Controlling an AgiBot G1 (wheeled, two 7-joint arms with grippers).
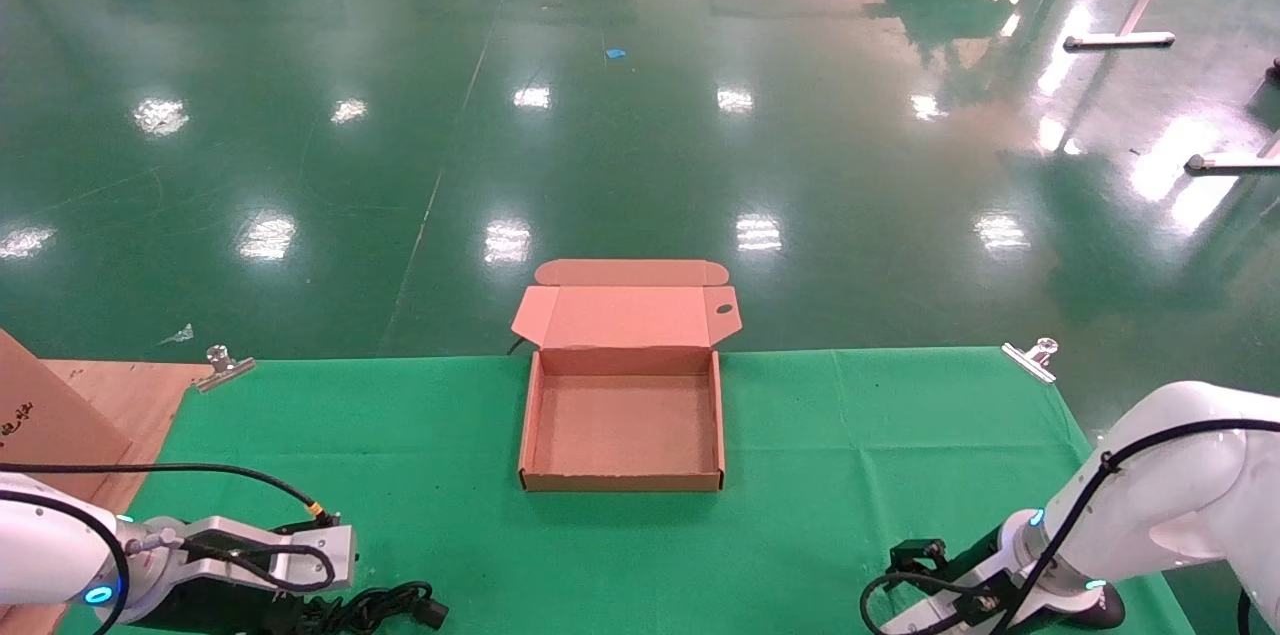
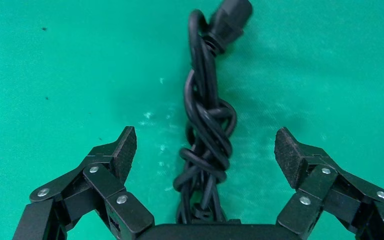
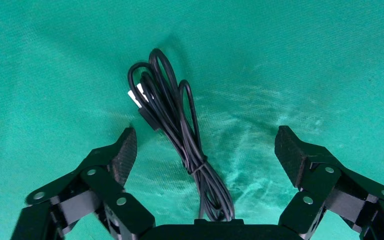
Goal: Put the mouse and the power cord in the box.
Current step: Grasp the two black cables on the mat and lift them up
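Both arms are low at the near edge of the green cloth (image 1: 850, 435), and the box (image 1: 622, 430) sits open and empty in the middle of it, lid flap folded back, well apart from either gripper. The left gripper (image 2: 205, 150) has its jaws spread wide with the power cord (image 2: 207, 125) lying on the cloth right between them, a twisted bundle with the chunky plug (image 2: 230, 17) at the far end. Neither pad touches it yet. If I were doing this grab I'd come straight down and close across the thick knotted middle of the bundle, not the plug end, so the loops come up together instead of unravelling and dragging. The right gripper (image 3: 205, 150) is also wide open, hovering over a thinner bundled cable (image 3: 172, 115) with a small white-tipped connector; that looks like the mouse's own lead. In the head view there's a glossy black lump tucked under the right wrist that is probably the mouse (image 1: 1100, 607), but it's mostly hidden. Pose-wise, the left wrist reaches in rightward over the cloth's near left corner, the right arm bends down at the near right corner.
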